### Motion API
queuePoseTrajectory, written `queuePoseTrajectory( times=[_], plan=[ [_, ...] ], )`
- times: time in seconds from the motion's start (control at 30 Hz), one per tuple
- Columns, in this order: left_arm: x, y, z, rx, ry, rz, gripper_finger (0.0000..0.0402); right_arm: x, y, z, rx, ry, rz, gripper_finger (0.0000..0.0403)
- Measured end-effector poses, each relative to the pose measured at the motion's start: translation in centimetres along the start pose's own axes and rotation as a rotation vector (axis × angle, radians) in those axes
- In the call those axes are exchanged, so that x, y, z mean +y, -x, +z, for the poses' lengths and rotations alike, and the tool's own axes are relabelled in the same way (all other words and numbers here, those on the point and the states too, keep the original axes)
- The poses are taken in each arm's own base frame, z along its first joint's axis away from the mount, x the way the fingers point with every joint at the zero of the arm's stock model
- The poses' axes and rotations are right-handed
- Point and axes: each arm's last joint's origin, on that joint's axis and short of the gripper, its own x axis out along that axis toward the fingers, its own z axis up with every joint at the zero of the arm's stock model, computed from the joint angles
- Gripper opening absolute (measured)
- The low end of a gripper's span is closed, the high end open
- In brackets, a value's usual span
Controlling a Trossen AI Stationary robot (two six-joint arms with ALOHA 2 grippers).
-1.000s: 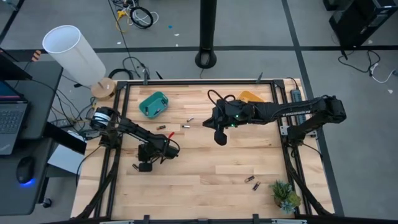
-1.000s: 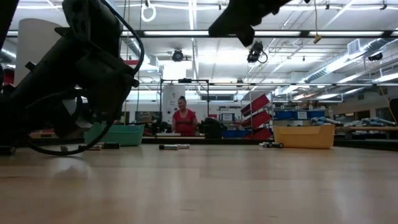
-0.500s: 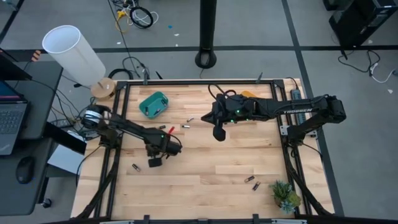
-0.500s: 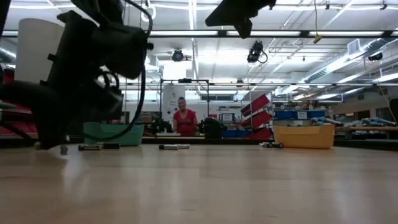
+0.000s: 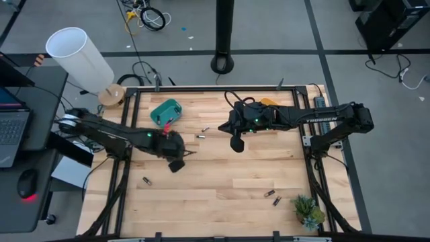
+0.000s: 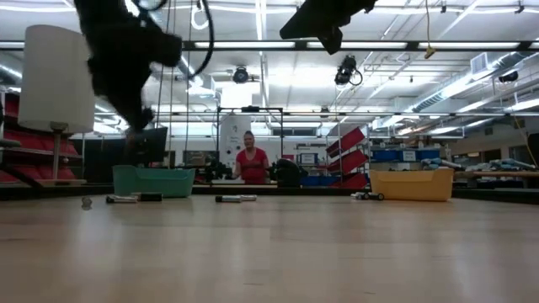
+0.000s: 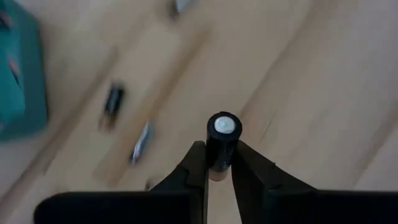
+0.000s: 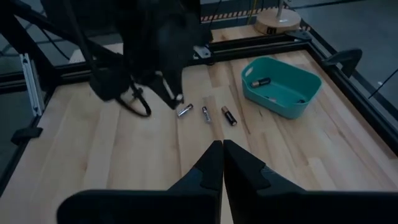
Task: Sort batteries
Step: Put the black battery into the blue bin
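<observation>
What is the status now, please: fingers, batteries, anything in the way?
Left gripper shut on a battery, above the table near the teal bin. Right gripper shut, empty, raised mid-table. Nothing in the way.

Wooden table [image 5: 222, 181] — teal bin [image 5: 166, 112], loose batteries [image 5: 271, 196]

— What is the table [image 5: 222, 175] made of?
— Pale wood planks, smooth, slightly shiny. The teal bin [image 8: 278, 87] looks like matt plastic.
— And the held battery [image 7: 222, 143]?
— Dark glossy body, bright metal cap.
</observation>
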Motion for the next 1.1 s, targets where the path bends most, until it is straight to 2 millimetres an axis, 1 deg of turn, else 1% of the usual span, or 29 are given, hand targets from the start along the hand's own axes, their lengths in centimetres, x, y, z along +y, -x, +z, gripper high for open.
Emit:
queuePoseTrajectory(
  times=[0.1, 0.2, 0.33, 0.5, 0.6, 0.7, 0.87, 1.1],
  plan=[
    [0.6, 1.2, 1.0, -0.153, 0.119, -0.016, 0.0054, -0.4, 0.0, -0.1, 0.016, 0.03, -0.005, 0.0022],
    [1.2, 1.9, 1.7, -0.256, 0.212, 0.004, 0.0055, -1.1, 0.0, -0.4, 0.056, 0.074, -0.023, 0.0024],
    [2.5, 2.4, 2.5, -0.317, 0.312, 0.037, 0.0056, -1.7, 0.0, -0.7, 0.094, 0.125, -0.001, 0.0022],
    [4.5, 2.8, 3.7, -0.37, 0.414, 0.062, 0.0057, -1.5, 0.5, -0.5, 0.091, 0.205, 0.041, 0.0018],
    [6.2, 1.9, 3.9, -0.358, 0.467, 0.115, 0.0057, -1.5, 0.6, -0.4, 0.091, 0.239, 0.045, 0.0017],
    [8.2, 0.3, 3.9, -0.312, 0.558, 0.151, 0.0058, -1.4, 0.6, -0.4, 0.091, 0.25, 0.07, 0.0016],
    [10.9, -1.4, 4.3, -0.297, 0.741, 0.129, 0.0058, -0.9, 0.6, -0.3, 0.073, 0.24, 0.123, 0.0018],
    [14.6, -2.0, 4.4, -0.262, 0.89, 0.2, 0.0058, 1.3, 0.6, -0.1, 0.032, 0.235, 0.193, 0.0014]
  ],
)
